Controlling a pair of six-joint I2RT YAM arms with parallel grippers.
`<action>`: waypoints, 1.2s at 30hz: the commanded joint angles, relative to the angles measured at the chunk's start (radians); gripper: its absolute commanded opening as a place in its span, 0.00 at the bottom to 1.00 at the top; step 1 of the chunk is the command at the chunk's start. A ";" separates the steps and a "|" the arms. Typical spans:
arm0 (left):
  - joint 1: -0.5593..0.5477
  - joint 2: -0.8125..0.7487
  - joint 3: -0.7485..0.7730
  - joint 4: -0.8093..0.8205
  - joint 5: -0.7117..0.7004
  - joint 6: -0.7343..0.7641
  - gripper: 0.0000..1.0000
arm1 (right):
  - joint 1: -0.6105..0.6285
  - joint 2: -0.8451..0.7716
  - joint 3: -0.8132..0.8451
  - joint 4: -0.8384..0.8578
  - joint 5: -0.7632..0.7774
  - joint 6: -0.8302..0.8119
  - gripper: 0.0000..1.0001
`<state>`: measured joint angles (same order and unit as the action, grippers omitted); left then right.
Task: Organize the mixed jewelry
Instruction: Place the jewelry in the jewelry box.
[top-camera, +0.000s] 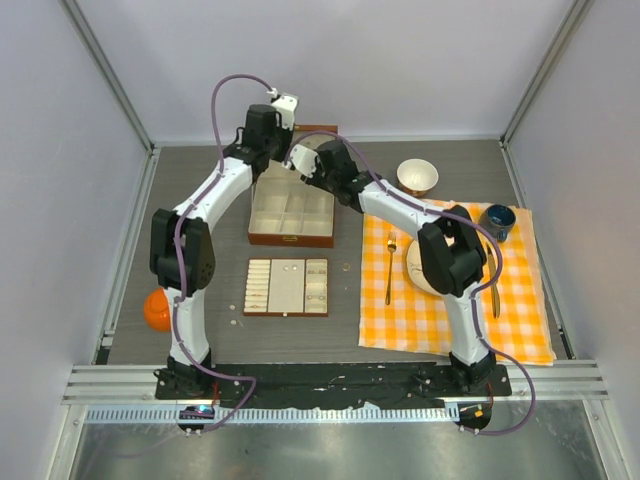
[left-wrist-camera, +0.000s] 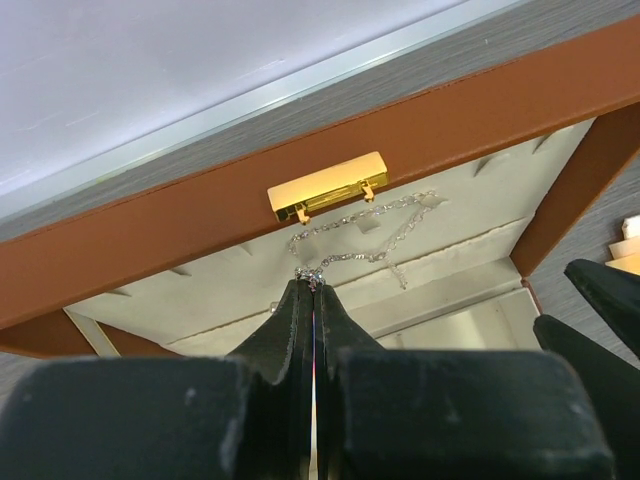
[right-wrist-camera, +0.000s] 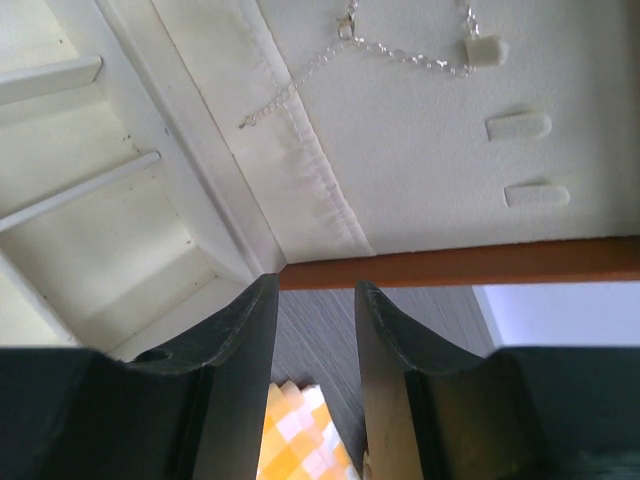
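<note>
My left gripper (left-wrist-camera: 312, 280) is shut on one end of the thin silvery chain necklace (left-wrist-camera: 365, 235), which hangs across the cream lining of the brown box's raised lid (left-wrist-camera: 150, 240), just under its gold clasp (left-wrist-camera: 328, 187). In the right wrist view the chain (right-wrist-camera: 400, 55) loops by a small cream peg (right-wrist-camera: 487, 50). My right gripper (right-wrist-camera: 315, 285) stands open with nothing between its fingers, its tips right at the lid's brown edge (right-wrist-camera: 480, 262). From above, both grippers meet at the back of the box (top-camera: 292, 215). A small ring (top-camera: 347, 268) lies on the table.
A cream-lined tray (top-camera: 287, 287) lies in front of the box. To the right, a checked orange cloth (top-camera: 520, 310) carries a gold fork (top-camera: 389, 270), a plate and a blue cup (top-camera: 497, 220). A white bowl (top-camera: 417, 176) stands behind it; an orange ball (top-camera: 156, 312) sits left.
</note>
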<state>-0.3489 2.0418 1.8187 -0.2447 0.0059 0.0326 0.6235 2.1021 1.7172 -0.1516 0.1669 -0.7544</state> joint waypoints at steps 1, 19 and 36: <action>0.008 -0.003 0.045 0.002 0.045 -0.008 0.00 | 0.010 0.025 0.067 0.075 0.037 -0.052 0.42; 0.013 0.001 0.056 -0.008 0.081 -0.003 0.00 | 0.024 0.124 0.122 0.122 0.072 -0.129 0.43; 0.013 0.000 0.060 -0.018 0.095 -0.003 0.00 | 0.027 0.188 0.163 0.135 0.086 -0.148 0.42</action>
<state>-0.3111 2.0556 1.8294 -0.2974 0.0360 0.0441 0.6312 2.2566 1.8347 -0.0521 0.2501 -0.8711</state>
